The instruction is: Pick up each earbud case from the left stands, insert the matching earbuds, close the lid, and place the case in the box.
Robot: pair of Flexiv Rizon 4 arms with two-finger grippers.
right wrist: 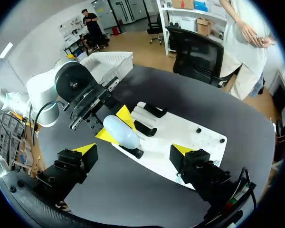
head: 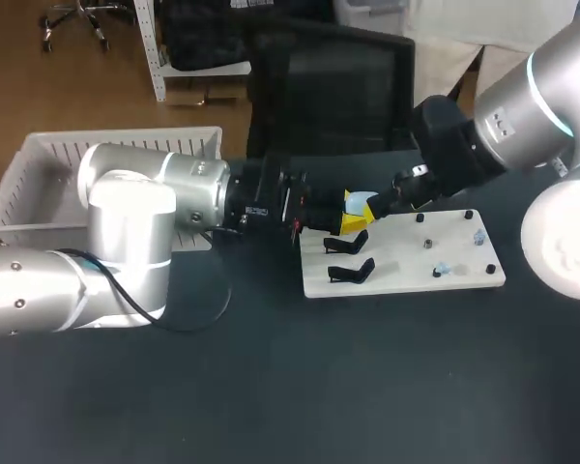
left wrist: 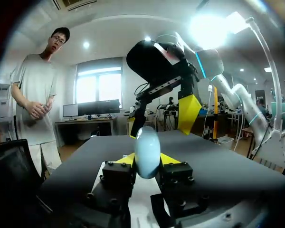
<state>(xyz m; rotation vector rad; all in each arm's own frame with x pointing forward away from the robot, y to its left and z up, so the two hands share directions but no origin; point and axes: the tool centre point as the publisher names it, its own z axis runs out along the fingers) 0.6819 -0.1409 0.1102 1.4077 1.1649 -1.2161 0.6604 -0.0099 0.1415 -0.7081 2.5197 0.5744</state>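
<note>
Closest in, the left hand (left wrist: 147, 161) is clamped on a pale blue earbud case (left wrist: 147, 151), its yellow fingertips (left wrist: 170, 158) pressing the case from both sides. Hand and case hang over the left part of a white board (head: 406, 275) lying on the dark worktop (head: 271, 387), above two black stands (head: 351, 272). Just beyond the case, the right hand (right wrist: 134, 149) has its fingers spread wide, gripping nothing. Black pegs (head: 469, 215) and a few small pale pieces (head: 445, 270), too small to identify, dot the board's right part. A white slatted box (head: 39, 184) sits at the far left, behind the left arm (head: 126, 242).
</note>
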